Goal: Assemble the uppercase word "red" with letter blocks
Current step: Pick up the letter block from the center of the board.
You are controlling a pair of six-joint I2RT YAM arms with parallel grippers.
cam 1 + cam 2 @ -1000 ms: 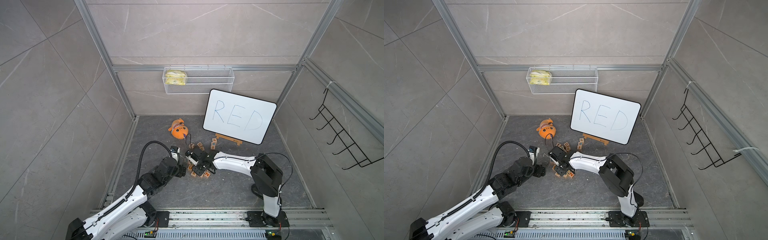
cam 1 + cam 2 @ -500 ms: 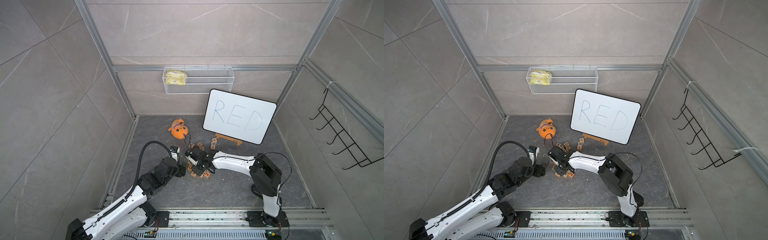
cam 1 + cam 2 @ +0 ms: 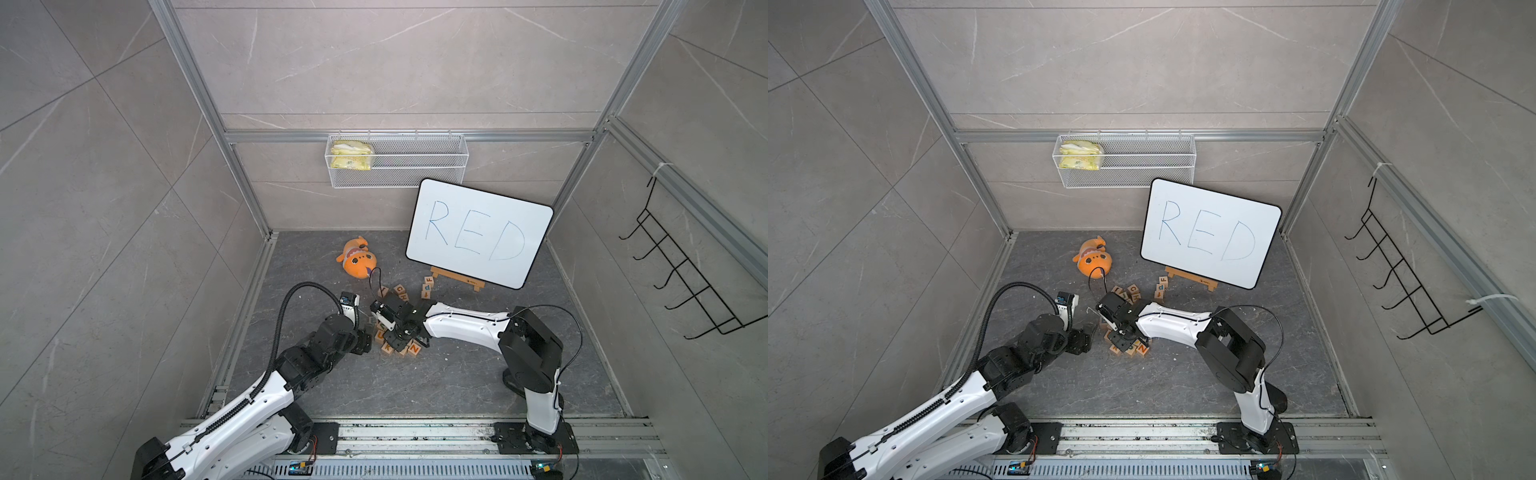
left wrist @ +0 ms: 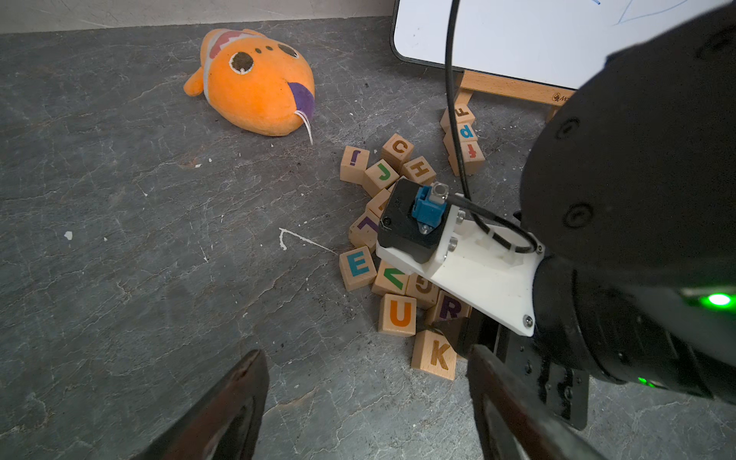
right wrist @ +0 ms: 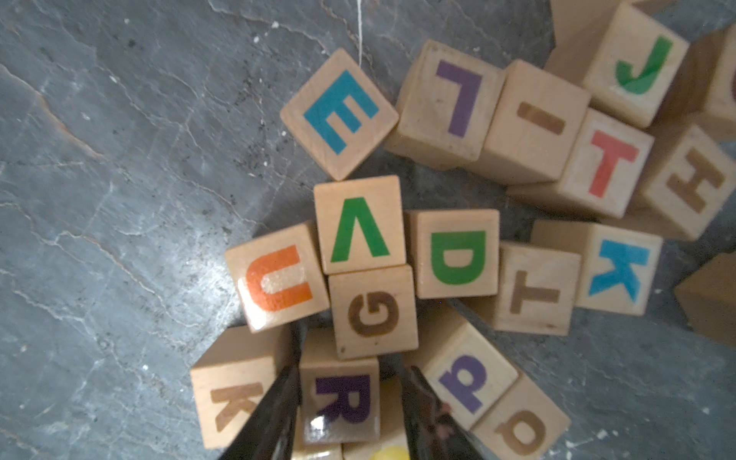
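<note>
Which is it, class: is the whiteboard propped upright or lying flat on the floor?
Propped upright: the whiteboard rests on its wooden easel, with its RED lettering facing the top views.

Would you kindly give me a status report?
Left end effector open, empty. Right end effector straddles R block, grip unclear. G block, brown K block crowd it.

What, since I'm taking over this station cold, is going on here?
The right pincer straddles the purple R block in the pile; whether it grips is unclear. The left pincer hovers open and empty nearby. The green D block and blue E block lie loose in the pile; nothing is lined up yet.
</note>
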